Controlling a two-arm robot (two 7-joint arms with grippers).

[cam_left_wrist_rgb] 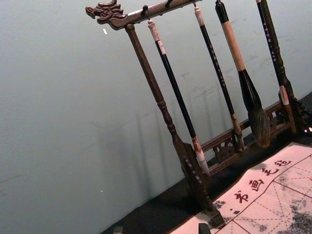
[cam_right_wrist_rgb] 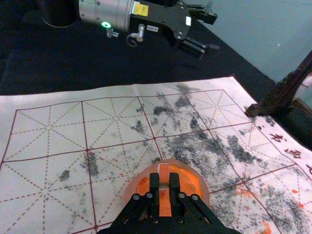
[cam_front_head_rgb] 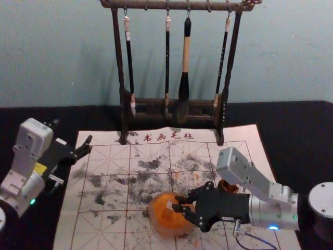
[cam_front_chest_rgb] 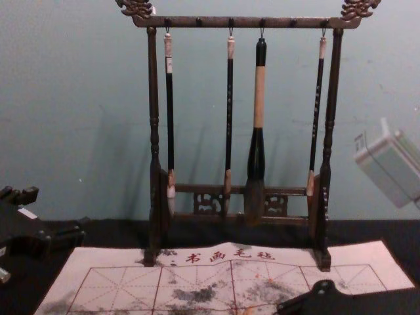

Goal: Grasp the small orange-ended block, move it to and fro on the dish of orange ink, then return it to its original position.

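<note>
In the head view, you have your left gripper [cam_front_head_rgb: 89,144] at nine o'clock, its claw standing wide. The brush rack [cam_front_head_rgb: 124,112] is at twelve. At six lies the dish [cam_front_head_rgb: 152,212] of orange ink; the block [cam_right_wrist_rgb: 164,171] is over it, whether touching the ink, I cannot tell. Your right gripper [cam_front_head_rgb: 178,203], reaching in from four o'clock, holds this block, claw narrow around it.

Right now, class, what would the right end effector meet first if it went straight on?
The block it grips would likely meet the dish of orange ink; the gap is unclear.
</note>
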